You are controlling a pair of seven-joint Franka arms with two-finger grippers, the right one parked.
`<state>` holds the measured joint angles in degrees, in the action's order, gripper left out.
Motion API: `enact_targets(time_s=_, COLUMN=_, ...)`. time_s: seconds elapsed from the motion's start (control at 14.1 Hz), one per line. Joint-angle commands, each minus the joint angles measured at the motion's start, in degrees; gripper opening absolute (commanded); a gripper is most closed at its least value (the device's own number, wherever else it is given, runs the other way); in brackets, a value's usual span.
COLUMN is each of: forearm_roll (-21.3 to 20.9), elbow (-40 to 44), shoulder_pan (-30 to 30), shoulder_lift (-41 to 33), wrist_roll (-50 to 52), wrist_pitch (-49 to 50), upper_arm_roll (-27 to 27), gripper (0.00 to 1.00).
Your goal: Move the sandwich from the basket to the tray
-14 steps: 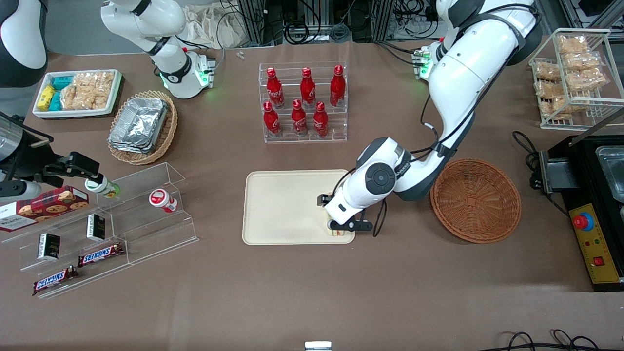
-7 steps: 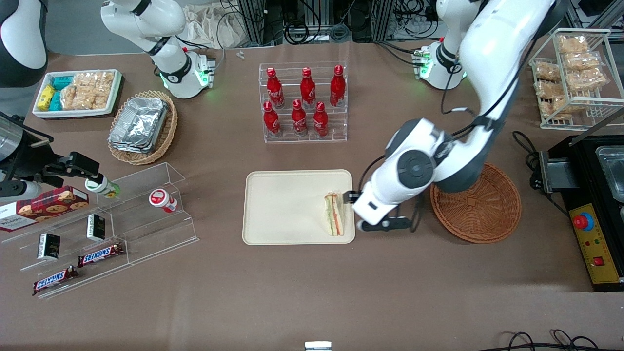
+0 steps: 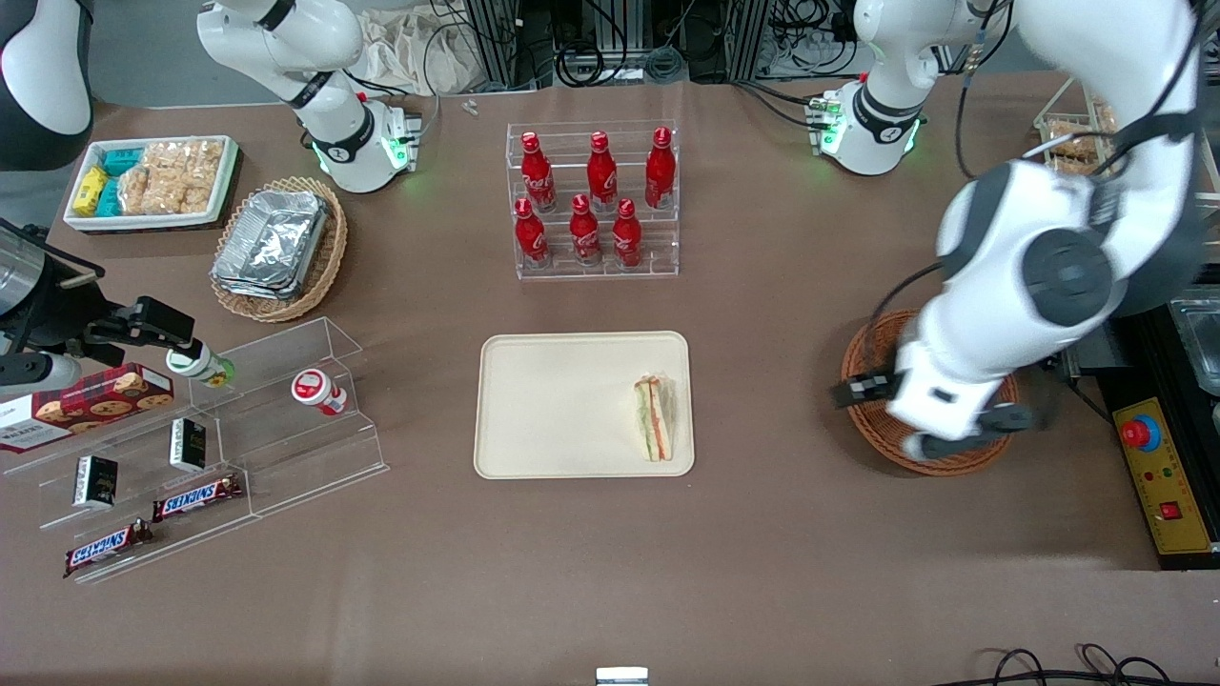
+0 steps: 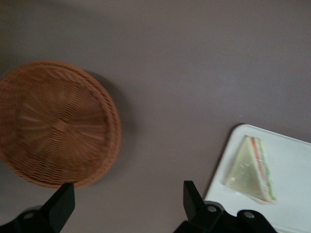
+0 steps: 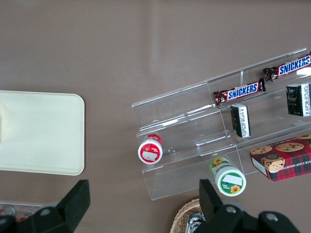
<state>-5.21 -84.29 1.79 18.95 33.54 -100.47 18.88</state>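
Front view: sandwich (image 3: 654, 431) lying on cream tray (image 3: 562, 405), at the tray's 4 o'clock corner. Tool (image 3: 929, 419) hanging above wicker basket (image 3: 863, 357), at 3 o'clock from the tray on the counter (image 3: 762, 553).

Left wrist view: fingers (image 4: 193, 200) spread wide, gripping nothing; basket (image 4: 58, 124) bare; sandwich (image 4: 250, 169) on tray (image 4: 291, 194).
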Motion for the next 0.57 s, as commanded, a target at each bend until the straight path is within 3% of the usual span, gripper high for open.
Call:
enact_targets(time_s=0.0, forearm_roll=4.24, elbow=-10.76, shoulder_pan=-0.65, shoulder_lift=-9.34, wrist_roll=-11.7, wrist_pitch=-1.12, upper_arm_roll=-8.05, gripper=0.99)
enact_targets(time_s=0.28, forearm_roll=4.42, elbow=-20.55, shoulder_pan=1.54, shoulder_lift=-16.93, wrist_roll=-25.34, wrist_pitch=-3.59, upper_arm_roll=-11.15, gripper=0.99)
enact_targets(time_s=0.5, forearm_roll=3.73, elbow=-15.66, shoulder_pan=2.51, shoulder_lift=-15.19, wrist_roll=-31.5, wrist_pitch=2.1, upper_arm_roll=-11.33, gripper=0.99)
